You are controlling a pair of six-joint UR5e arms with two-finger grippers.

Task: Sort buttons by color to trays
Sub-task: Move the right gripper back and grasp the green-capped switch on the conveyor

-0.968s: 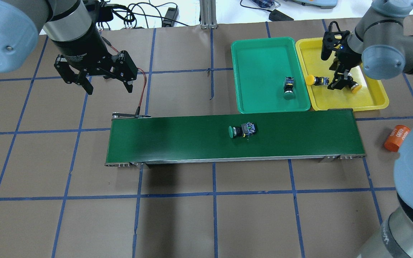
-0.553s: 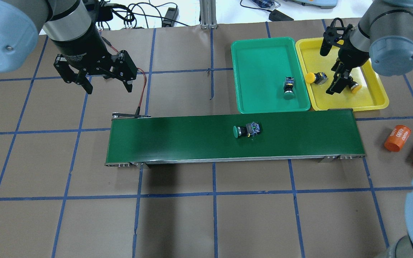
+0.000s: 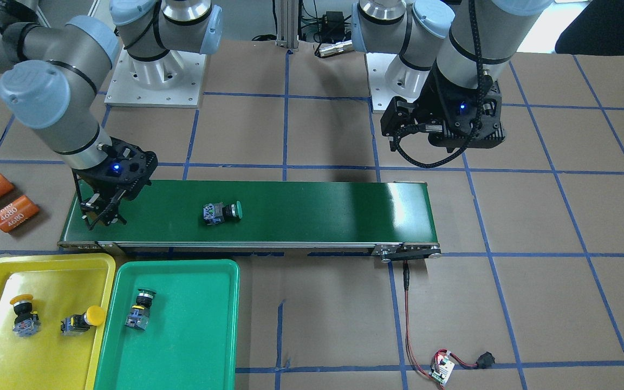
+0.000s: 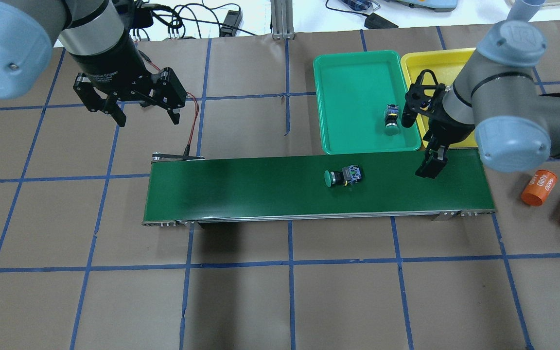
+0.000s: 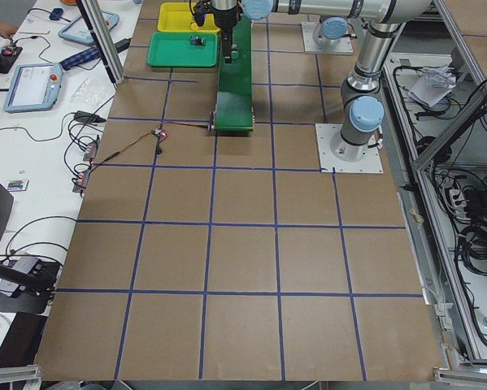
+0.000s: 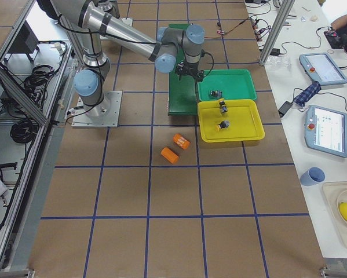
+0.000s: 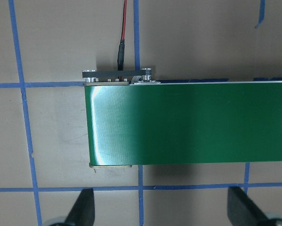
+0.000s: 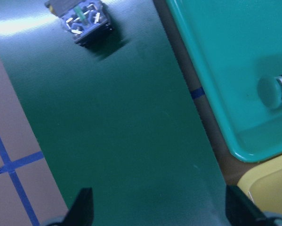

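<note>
Green-capped button [image 4: 341, 177] lies on its side near the middle of the conveyor belt [image 4: 241, 189], with its cap toward the robot's left and its terminal block toward the right. A second green button [image 4: 392, 120] lies in the green tray [image 4: 353, 87], close to the wall that adjoins the yellow tray [image 4: 430, 58]. The two trays sit side by side alongside the belt, toward its right end.

Right gripper [image 4: 429, 167] hangs over that end of the belt, to the right of the belt button. Its jaws are spread wide and hold nothing, and only bare belt separates it from the button. Left gripper [image 4: 146, 115] hangs high over the belt's opposite end, likewise spread and empty. Two orange cylinders [image 4: 538, 187] lie on the table off the belt's right end.

In the overhead view the right arm covers most of the yellow tray. The front-facing view shows two yellow-capped buttons [image 3: 80, 320] lying in it. That view also shows a small circuit board [image 3: 442, 371] at the end of a red wire [image 3: 405, 319] leading from the belt. The right wrist view shows the fingers [image 8: 82, 207] flanking bare belt, with the belt button's terminals at upper left.
</note>
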